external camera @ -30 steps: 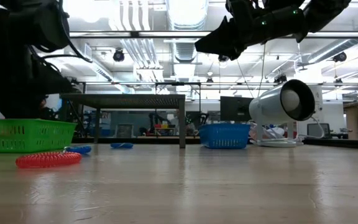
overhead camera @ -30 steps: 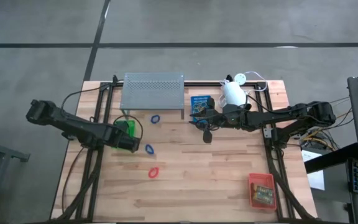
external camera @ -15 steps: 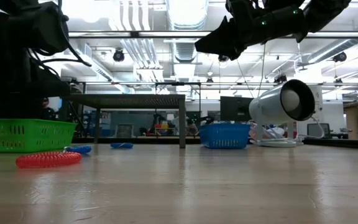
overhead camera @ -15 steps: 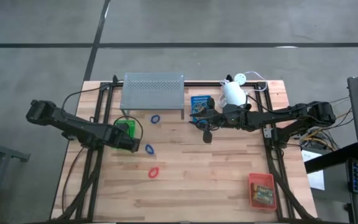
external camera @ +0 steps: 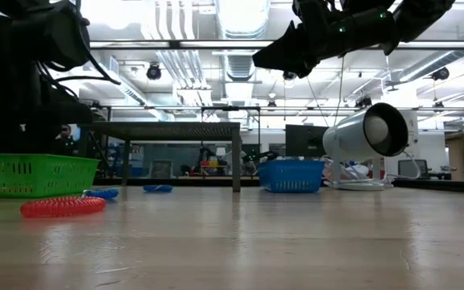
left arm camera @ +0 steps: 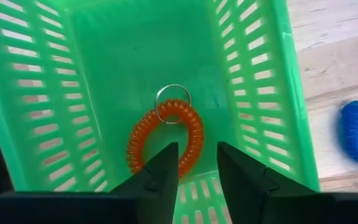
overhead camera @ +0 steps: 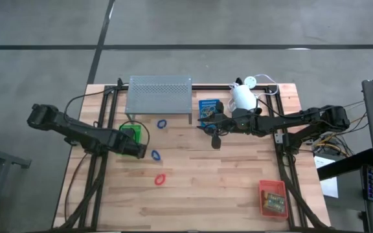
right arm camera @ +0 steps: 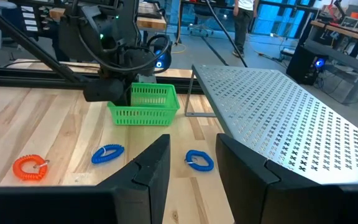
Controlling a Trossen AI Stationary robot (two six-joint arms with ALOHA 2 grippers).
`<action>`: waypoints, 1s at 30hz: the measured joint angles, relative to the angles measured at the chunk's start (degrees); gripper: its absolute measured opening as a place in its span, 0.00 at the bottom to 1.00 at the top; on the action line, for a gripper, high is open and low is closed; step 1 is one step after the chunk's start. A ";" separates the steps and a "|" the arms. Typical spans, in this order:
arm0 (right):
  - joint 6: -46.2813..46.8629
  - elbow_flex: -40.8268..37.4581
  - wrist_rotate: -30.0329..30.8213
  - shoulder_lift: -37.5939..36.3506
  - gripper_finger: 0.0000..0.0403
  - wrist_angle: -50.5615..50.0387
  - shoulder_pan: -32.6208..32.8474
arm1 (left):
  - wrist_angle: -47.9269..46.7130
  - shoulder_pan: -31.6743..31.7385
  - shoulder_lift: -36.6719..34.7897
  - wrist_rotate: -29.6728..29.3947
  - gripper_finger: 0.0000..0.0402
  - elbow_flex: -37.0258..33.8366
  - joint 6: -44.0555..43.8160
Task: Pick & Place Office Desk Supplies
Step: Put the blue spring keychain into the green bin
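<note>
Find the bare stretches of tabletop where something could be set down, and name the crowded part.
Free: the front centre, between the red loop and the red-orange tray, and the front left corner. Crowded: the back, where the grey shelf, green tray, blue loops, blue tray, lamp and both grippers sit.
</note>
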 joint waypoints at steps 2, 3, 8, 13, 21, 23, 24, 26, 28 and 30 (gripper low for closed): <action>0.00 0.00 -0.01 0.00 0.32 0.00 0.00 | -0.02 0.00 0.00 0.03 0.30 0.00 0.01; 0.00 0.00 0.01 0.00 0.32 0.00 0.00 | -0.02 0.00 0.00 0.04 0.30 0.00 0.02; 0.00 0.00 -0.01 0.00 0.32 -0.02 0.01 | -0.02 0.00 0.00 0.16 0.30 0.00 0.39; 0.00 0.00 -0.01 0.00 0.32 -0.01 0.00 | -2.10 0.00 -0.02 0.45 0.30 0.91 1.77; 0.00 0.00 0.01 0.00 0.32 -0.02 0.01 | -7.16 0.00 -0.02 -3.33 0.30 6.70 5.41; 0.00 0.00 -0.01 0.00 0.32 -0.02 0.01 | -7.59 -0.02 -0.02 -5.39 0.30 8.60 6.90; 0.00 0.00 0.01 0.00 0.32 -0.01 0.00 | -7.81 -0.02 -0.02 -6.49 0.30 9.54 7.76; 0.00 0.00 -0.01 0.00 0.32 0.00 -0.01 | -8.35 0.00 -0.02 -8.82 0.30 11.24 9.14; 0.00 0.00 -0.01 0.00 0.32 -0.02 0.01 | -8.36 -0.02 -0.02 -11.66 0.30 13.02 10.46; 0.00 0.00 0.00 0.00 0.32 -0.01 0.01 | -8.06 -0.04 -0.02 -15.35 0.30 14.42 10.83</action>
